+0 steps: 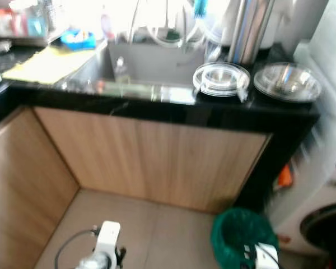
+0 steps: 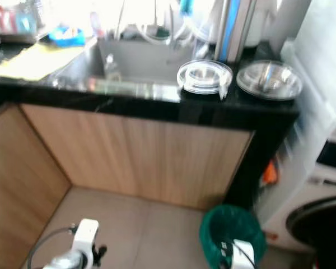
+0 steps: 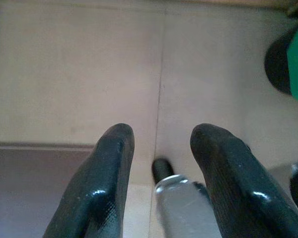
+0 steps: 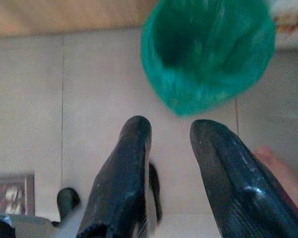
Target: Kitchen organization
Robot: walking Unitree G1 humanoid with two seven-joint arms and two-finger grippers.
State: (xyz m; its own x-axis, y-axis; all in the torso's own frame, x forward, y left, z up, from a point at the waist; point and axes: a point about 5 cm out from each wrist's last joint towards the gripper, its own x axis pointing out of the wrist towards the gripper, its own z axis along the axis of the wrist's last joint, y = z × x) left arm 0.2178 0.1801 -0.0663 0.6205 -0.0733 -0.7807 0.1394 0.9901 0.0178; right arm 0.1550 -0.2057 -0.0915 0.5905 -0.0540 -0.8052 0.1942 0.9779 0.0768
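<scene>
On the far bench [image 1: 157, 109], the glass lid [image 1: 220, 78] lay ahead-right, nearer the right gripper [image 4: 171, 163]; both it and the left gripper [image 3: 161, 163] hung low, open, empty.

A black stone bench [image 1: 157, 106] runs across the back, with wooden cupboard doors [image 1: 151, 162] under it. A steel sink [image 1: 151, 64] is set in the middle of the bench. Left of the sink lies a flat yellow cloth [image 1: 45, 63]. Right of the sink sits a round clear glass lid [image 1: 221, 78], and a round shiny metal bowl [image 1: 287, 82] sits just right of that. On the tiled floor [image 1: 151, 230], a green bin [image 1: 243, 235] stands low on the right. A white washing machine [image 1: 325, 218] stands to its right.
</scene>
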